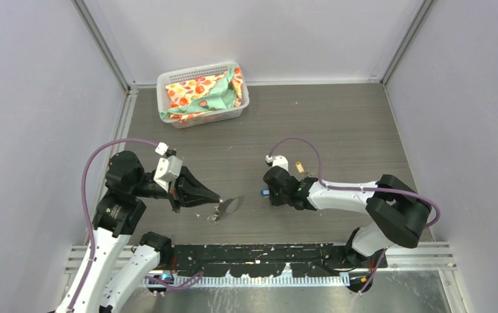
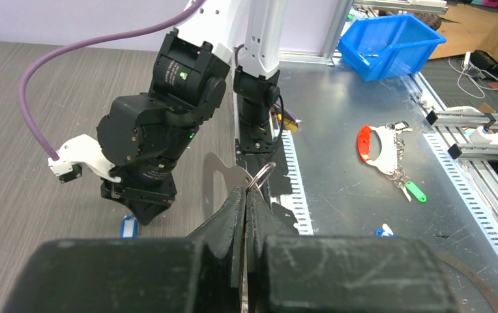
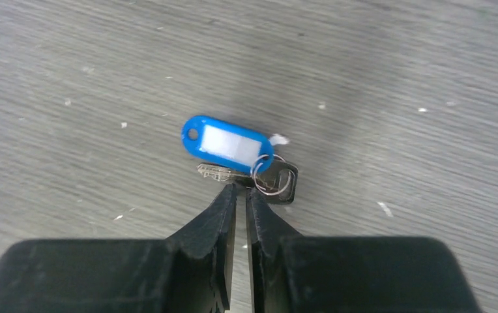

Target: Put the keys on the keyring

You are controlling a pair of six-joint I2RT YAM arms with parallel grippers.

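Observation:
My left gripper (image 1: 215, 198) is shut on the keyring (image 1: 229, 207), a pale flat metal piece held well above the table. In the left wrist view the plate (image 2: 223, 175) and a wire loop (image 2: 260, 177) stick out past the closed tips. The blue-headed key (image 3: 228, 143) lies flat on the table with its metal blade (image 3: 217, 172) and small ring. My right gripper (image 3: 240, 191) is down at it, jaws all but shut with a hairline gap, tips touching the blade's edge. The key also shows in the top view (image 1: 265, 192). The yellow-orange key (image 1: 300, 167) lies just behind the right wrist.
A white basket (image 1: 168, 81) with patterned cloth stands at the back left. The left wrist view shows the right arm (image 2: 168, 124) close ahead, and off the table a blue bin (image 2: 390, 40) and a red-handled bunch of keys (image 2: 371, 145).

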